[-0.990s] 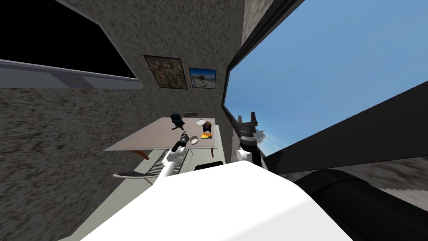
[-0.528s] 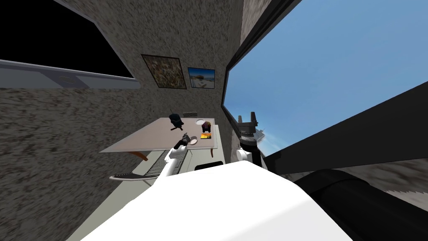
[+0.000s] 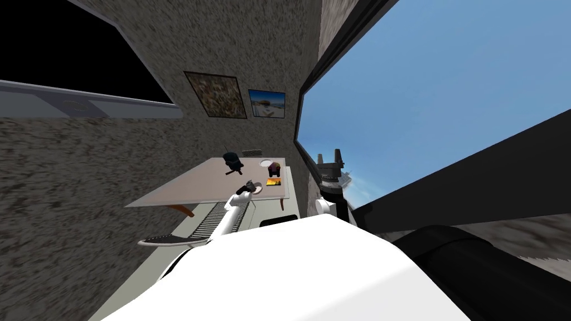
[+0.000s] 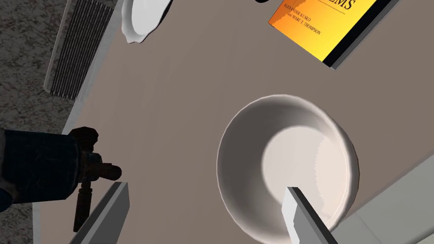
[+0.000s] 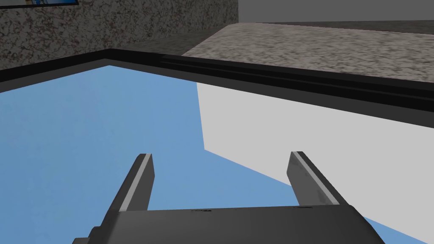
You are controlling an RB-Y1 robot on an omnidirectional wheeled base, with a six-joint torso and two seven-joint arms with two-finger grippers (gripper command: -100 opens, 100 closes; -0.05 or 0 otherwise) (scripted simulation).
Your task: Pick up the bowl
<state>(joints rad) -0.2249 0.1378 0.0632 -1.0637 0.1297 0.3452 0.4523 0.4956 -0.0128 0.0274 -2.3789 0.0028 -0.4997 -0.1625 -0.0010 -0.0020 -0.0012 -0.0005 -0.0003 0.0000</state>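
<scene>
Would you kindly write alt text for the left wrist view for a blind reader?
The open left gripper hovers over a round white bowl on a brown table, one finger across its rim; an orange book lies beyond.

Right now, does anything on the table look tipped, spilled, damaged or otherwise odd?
Nothing stands out. The white bowl sits upright and empty near the edge of the table, the orange book lies flat, and nothing is spilled. The left end effector hangs open above the bowl, one finger over its inside.
</scene>
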